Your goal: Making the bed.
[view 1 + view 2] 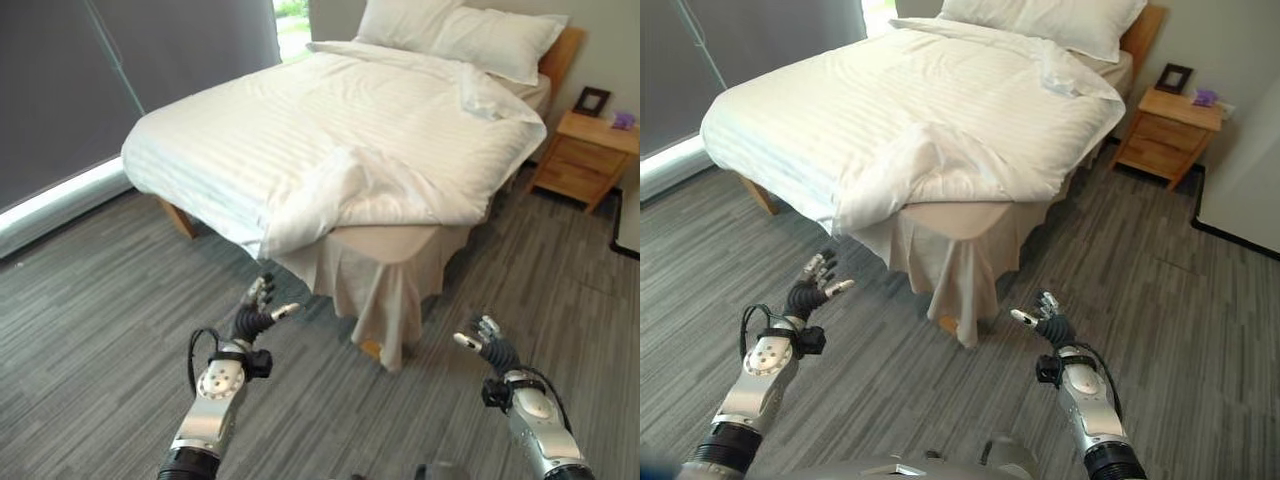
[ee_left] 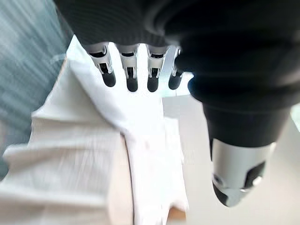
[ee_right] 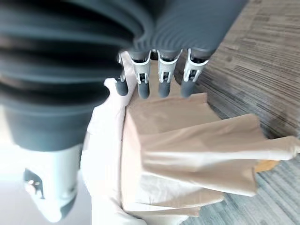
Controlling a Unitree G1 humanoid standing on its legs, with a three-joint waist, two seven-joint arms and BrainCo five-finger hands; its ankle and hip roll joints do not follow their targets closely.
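Observation:
A bed [image 1: 400, 250] stands ahead with a white striped duvet [image 1: 330, 120] over it. The duvet's near corner [image 1: 330, 190] is folded back and bunched, baring the mattress corner and the beige bed skirt [image 1: 380, 290] below. Two white pillows [image 1: 470, 30] lie at the headboard. My left hand [image 1: 258, 312] hovers open above the floor, short of the bed's near corner. My right hand [image 1: 486, 343] is open too, low and to the right of that corner. Neither hand touches the bedding. The duvet corner [image 2: 140, 154] and the bed skirt [image 3: 187, 145] show past the fingers in the wrist views.
A wooden nightstand [image 1: 585, 155] with a dark picture frame [image 1: 592, 100] stands right of the bed. Grey curtains [image 1: 120, 70] cover the window on the left. Grey striped carpet [image 1: 100, 330] runs between me and the bed.

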